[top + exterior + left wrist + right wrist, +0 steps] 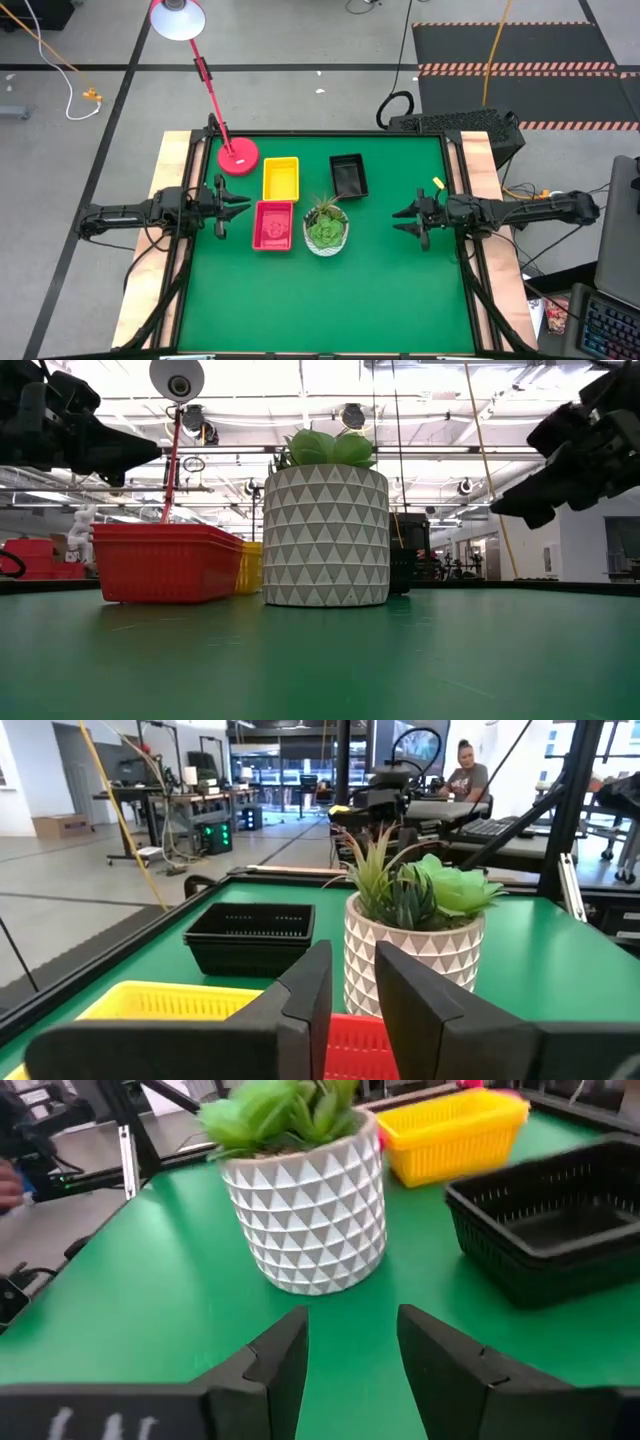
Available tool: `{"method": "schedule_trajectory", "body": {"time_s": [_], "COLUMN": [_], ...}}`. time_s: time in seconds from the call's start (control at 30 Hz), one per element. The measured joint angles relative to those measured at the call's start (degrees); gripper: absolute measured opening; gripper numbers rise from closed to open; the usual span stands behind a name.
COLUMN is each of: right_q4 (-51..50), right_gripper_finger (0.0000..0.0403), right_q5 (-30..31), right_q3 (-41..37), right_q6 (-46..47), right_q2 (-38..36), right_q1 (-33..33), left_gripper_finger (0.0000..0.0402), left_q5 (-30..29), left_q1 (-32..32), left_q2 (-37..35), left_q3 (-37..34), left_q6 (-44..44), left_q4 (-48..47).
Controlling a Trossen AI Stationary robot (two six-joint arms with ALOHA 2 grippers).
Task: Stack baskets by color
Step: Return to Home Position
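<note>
Three groups of baskets rest with their bottoms on the green table: red (273, 225) at the left, yellow (281, 178) behind it, black (348, 175) farther right. The black one (545, 1230) shows layered rims, as of nested trays. My left gripper (243, 205) hovers open just left of the red basket, pointing level toward it, with nothing between its fingers (352, 960). My right gripper (398, 222) hovers open to the right of the plant pot, pointing slightly down toward it, and is also empty (352, 1325).
A white patterned pot with a green succulent (326, 228) stands between the two grippers, right of the red basket. A red lamp base (238, 157) sits at the far left, its arm leaning beyond the far edge. Bare green mat (330, 310) fills the near half.
</note>
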Motion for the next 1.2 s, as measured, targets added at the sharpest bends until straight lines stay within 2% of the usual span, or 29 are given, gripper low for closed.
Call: {"method": "schedule_trajectory", "body": {"time_s": [0.2,0.4,0.5,0.67,1.07,1.2], "right_q4": [5.51,12.36,14.19,11.62,10.98,10.8], "right_gripper_finger": [0.0119,0.0087,0.0063,0.0008,0.0003,0.0001], "right_q5": [5.16,5.04,2.87,2.01,1.88,0.09], "right_q3": [0.0,0.0,0.0,0.0,0.0,-0.01], "right_q6": [-6.73,-12.46,-13.67,-11.65,-7.58,-7.19], "right_q2": [-0.01,-0.01,-0.61,-2.47,-10.14,-13.0], "right_q1": [5.49,5.84,5.77,5.75,5.75,5.75], "left_gripper_finger": [0.0081,0.0081,0.0081,0.0081,0.0081,0.0081], "left_q5": [0.0,-0.03,-0.04,-0.03,-0.04,-0.04], "left_q1": [0.0,0.0,0.0,0.0,0.0,0.0], "left_q2": [0.0,0.0,0.01,0.0,0.0,0.0], "left_q3": [0.0,-0.02,-0.04,-0.04,-0.11,-0.11], "left_q6": [0.01,0.05,0.05,0.05,0.08,0.08], "left_q4": [0.06,0.32,0.37,0.42,0.69,0.72]}}
